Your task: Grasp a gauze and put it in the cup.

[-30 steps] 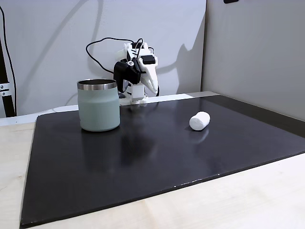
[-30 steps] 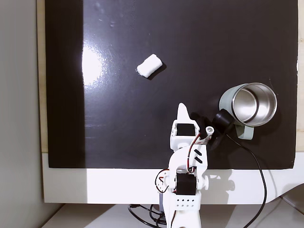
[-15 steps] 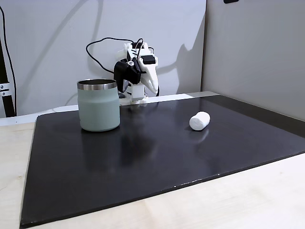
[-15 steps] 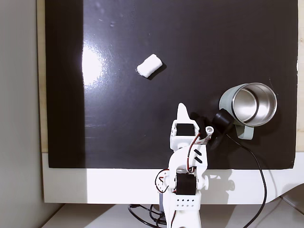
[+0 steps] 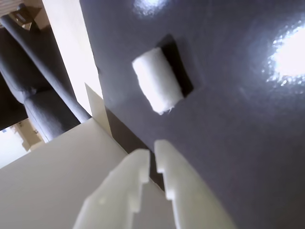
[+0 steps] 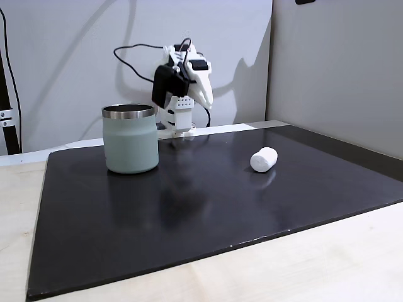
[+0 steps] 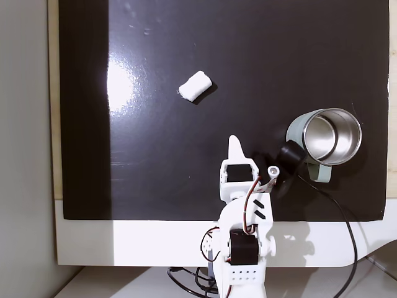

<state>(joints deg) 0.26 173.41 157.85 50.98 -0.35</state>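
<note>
Now hand (image 7: 234, 140) raised higher, fingers nearly together, empty, gauze (image 7: 195, 85) and cup (image 7: 325, 136) unmoved.

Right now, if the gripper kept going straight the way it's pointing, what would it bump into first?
Probably the gauze. The gripper, nearly shut, points toward it over the black mat with nothing between. It may touch the mat just short of it; depth is unclear.
</note>
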